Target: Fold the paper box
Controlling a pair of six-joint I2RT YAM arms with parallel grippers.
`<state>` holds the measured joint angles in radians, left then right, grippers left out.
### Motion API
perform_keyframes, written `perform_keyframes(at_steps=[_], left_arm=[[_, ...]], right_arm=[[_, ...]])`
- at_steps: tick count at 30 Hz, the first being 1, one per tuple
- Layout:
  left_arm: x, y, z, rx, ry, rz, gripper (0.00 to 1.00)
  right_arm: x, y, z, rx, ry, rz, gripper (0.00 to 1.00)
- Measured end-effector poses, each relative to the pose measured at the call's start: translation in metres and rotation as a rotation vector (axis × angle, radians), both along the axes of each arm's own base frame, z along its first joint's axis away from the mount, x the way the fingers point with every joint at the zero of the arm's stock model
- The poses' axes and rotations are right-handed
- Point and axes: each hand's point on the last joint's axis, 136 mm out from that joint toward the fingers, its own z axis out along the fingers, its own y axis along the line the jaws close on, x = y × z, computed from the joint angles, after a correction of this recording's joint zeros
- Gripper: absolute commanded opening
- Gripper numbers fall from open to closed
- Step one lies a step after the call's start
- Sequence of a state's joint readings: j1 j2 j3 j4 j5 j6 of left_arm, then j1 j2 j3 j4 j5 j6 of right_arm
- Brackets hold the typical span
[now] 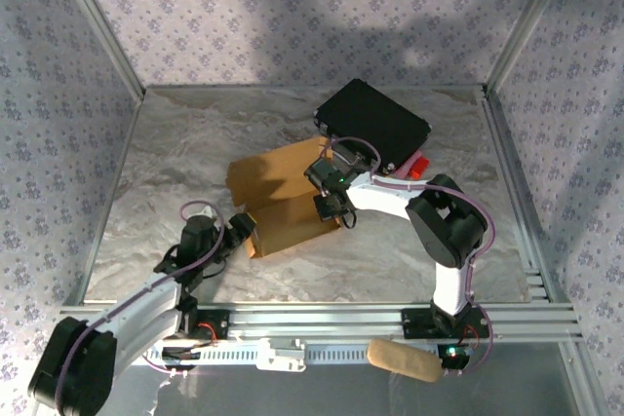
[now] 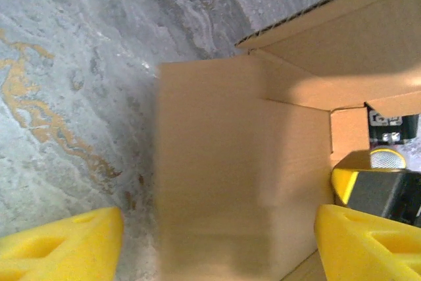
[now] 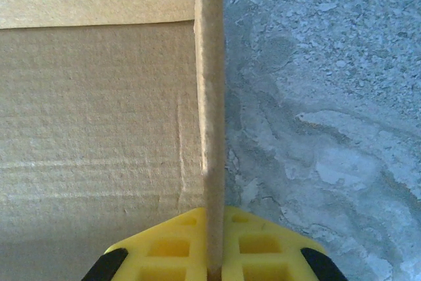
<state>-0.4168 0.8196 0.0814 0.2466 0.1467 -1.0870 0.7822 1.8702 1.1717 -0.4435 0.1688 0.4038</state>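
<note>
The tan paper box [image 1: 278,177] lies half-folded in the middle of the table. My left gripper [image 1: 241,232] is at the box's near left end and stands open. In the left wrist view its yellow fingers [image 2: 62,245] straddle a blurred brown panel of the box [image 2: 230,162], with a strip of table between the left finger and the cardboard. My right gripper [image 1: 330,205] is at the box's right end, shut on an upright wall of the box [image 3: 210,97] seen edge-on. That wall runs straight between its yellow fingertips [image 3: 214,258].
A black case [image 1: 375,124] with a metal handle lies behind the box at the back right, with a small red object [image 1: 417,168] beside it. A tan roll [image 1: 402,359] rests on the front rail. Patterned walls enclose the marbled table [image 1: 175,163].
</note>
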Motion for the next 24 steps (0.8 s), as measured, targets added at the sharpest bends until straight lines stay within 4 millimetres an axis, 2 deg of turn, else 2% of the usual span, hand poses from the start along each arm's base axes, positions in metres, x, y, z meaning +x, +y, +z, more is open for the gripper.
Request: perform_keyframes(at_steps=[7,14,20,24], left_arm=[[0.000,0.000,0.009,-0.032,-0.033,0.011,0.71],[0.001,-0.002,0.002,-0.032,-0.010,0.011,0.64],[-0.004,-0.011,0.001,-0.026,-0.002,-0.028,0.59],[-0.003,-0.021,0.009,-0.026,-0.018,-0.058,0.55]], right_arm=[[0.001,0.004,0.003,0.005,0.004,0.005,0.00],[0.000,0.005,0.003,0.001,0.011,0.009,0.00],[-0.001,0.006,0.003,-0.001,0.014,0.012,0.00],[-0.002,0.006,0.003,-0.002,0.016,0.012,0.00]])
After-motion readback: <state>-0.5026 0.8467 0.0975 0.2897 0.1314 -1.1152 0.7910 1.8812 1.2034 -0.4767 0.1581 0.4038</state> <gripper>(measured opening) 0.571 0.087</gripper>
